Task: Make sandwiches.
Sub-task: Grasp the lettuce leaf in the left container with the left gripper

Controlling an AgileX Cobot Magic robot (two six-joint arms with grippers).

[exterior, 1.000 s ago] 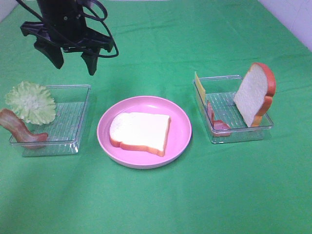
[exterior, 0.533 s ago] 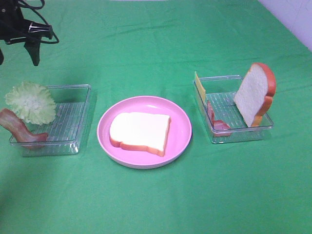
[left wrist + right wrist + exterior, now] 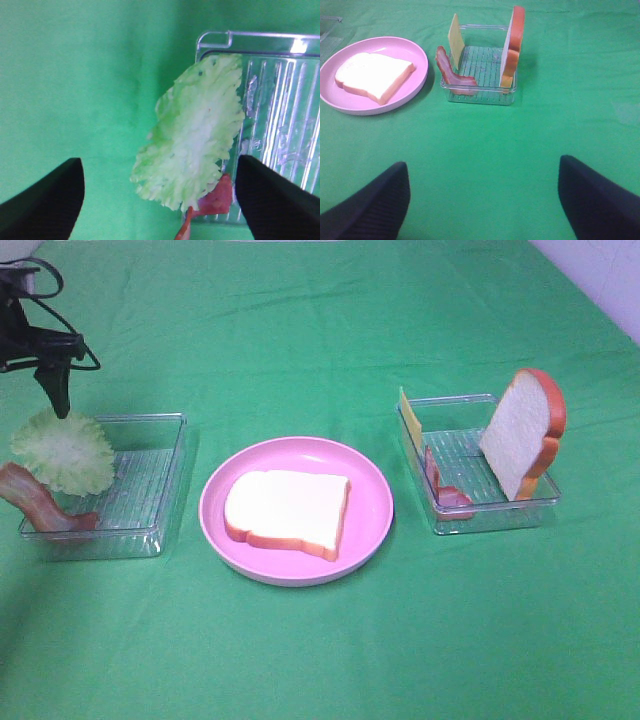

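One bread slice [image 3: 288, 510] lies flat on the pink plate [image 3: 372, 502]. The pale green lettuce [image 3: 62, 450] leans on the left tray's [image 3: 150, 490] outer end beside a bacon strip [image 3: 38, 502]. My left gripper [image 3: 160, 200] hangs open just above the lettuce [image 3: 192, 135], a finger [image 3: 57, 390] over its far edge, touching nothing. In the right tray [image 3: 500, 512] stand the second bread slice [image 3: 522, 430], yellow cheese [image 3: 410, 412] and a reddish strip [image 3: 440, 485]. My right gripper [image 3: 480, 200] stands open and empty, well short of that tray [image 3: 480, 92].
Green cloth covers the whole table. A pale wall or edge shows at the far right corner [image 3: 600, 270]. Open cloth stretches in front of the plate and trays.
The left arm has swung from above the table's back left to the far left and dropped over the lettuce. Its jaws have spread slightly wider. Food and trays have not moved.
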